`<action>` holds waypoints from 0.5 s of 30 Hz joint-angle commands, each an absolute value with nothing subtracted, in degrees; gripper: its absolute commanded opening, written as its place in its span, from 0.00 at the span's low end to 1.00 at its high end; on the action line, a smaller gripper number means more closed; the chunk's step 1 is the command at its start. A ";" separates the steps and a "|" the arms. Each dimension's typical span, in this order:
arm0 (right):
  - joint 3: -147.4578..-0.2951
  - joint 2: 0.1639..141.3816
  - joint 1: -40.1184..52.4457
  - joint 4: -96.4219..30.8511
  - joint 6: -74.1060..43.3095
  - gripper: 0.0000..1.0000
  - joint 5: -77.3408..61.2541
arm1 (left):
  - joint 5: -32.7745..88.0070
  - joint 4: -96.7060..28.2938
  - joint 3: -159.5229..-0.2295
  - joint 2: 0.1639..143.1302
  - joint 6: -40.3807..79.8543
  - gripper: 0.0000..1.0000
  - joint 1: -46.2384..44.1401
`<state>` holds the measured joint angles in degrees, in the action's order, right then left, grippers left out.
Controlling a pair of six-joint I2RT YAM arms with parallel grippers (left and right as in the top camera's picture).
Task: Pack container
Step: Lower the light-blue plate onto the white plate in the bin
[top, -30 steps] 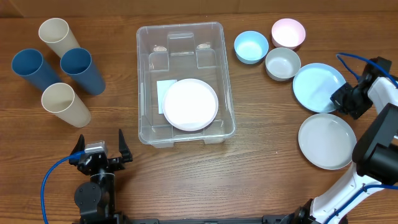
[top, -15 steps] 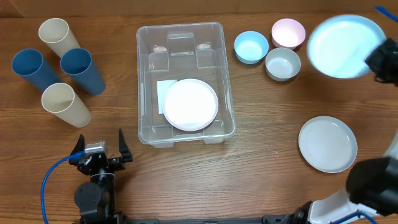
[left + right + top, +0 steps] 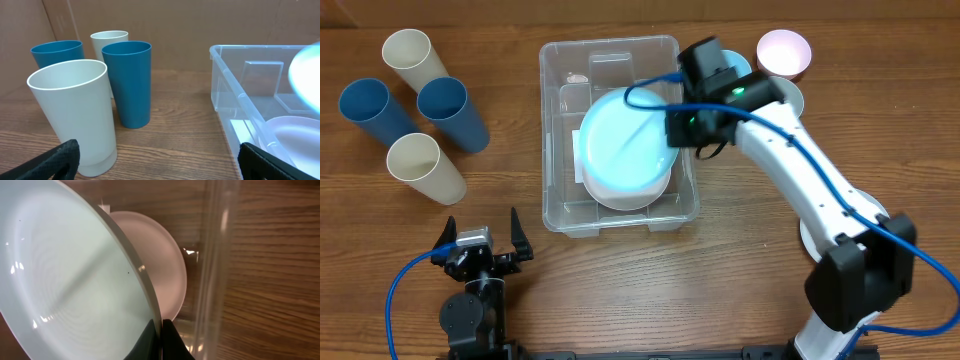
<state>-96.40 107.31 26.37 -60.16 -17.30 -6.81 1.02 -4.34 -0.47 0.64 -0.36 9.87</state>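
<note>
The clear plastic container (image 3: 560,130) stands at mid table with a white plate (image 3: 635,198) lying in it. My right gripper (image 3: 672,128) is shut on the rim of a light blue plate (image 3: 620,145) and holds it tilted over the container, above the white plate. In the right wrist view the fingers (image 3: 161,332) pinch the blue plate's edge (image 3: 75,275), with the white plate (image 3: 160,260) below and the container's wall (image 3: 215,255) to the right. My left gripper (image 3: 480,243) is open and empty near the front edge; the container also shows in the left wrist view (image 3: 235,80).
Two blue cups (image 3: 452,112) and two cream cups (image 3: 420,165) stand at the left. A pink bowl (image 3: 784,50) and a grey bowl (image 3: 790,95) sit right of the container, a blue bowl is mostly hidden by the arm. A grey plate (image 3: 810,235) is partly hidden at the right.
My right arm has swung left with the light blue plate, from above the far right of the table to over the container. The left arm has not moved.
</note>
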 commanded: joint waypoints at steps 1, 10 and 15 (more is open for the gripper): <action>-92.38 106.87 29.32 -56.16 -19.40 0.04 -7.11 | 1.06 -4.47 -0.30 0.23 -1.15 1.00 10.26; -81.47 106.96 30.52 -45.10 -20.99 0.27 -5.61 | 1.06 -4.47 -0.30 0.23 -1.15 1.00 10.26; -81.49 106.96 30.52 -45.04 -19.44 0.26 -5.21 | 1.06 -4.47 -0.30 0.23 -1.15 1.00 10.26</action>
